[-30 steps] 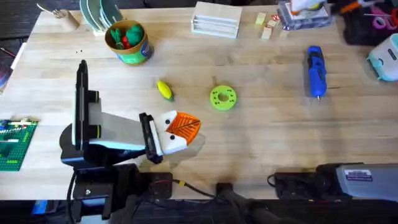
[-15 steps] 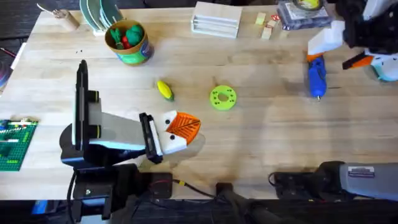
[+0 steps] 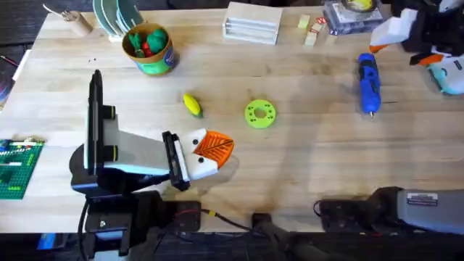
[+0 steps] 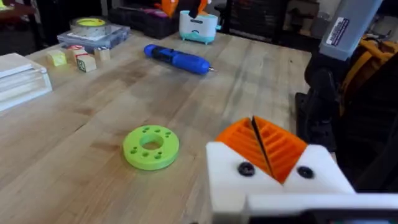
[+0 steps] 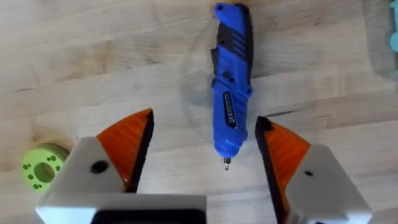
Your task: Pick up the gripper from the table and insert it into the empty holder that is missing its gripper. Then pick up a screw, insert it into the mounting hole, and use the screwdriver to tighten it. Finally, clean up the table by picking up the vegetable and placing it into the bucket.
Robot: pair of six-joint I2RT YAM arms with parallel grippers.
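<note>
Bucket (image 3: 150, 49), round green w/ yellow-orange rim, sits far left, well apart from the smooth yellow vegetable (image 3: 191, 104) mid-table. My left gripper (image 3: 214, 147) rests low, ribbed orange pads pressed together, empty. Bare wood btwn lime-green disc (image 3: 259, 114) and glossy blue screwdriver (image 3: 368, 83). My right gripper (image 5: 202, 146) hovers over it, spread wide.

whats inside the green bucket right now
The bucket holds green and red toy pieces, showing above its rim. Whatever lies beneath them is covered. The yellow vegetable is not inside; it lies on the table.
</note>
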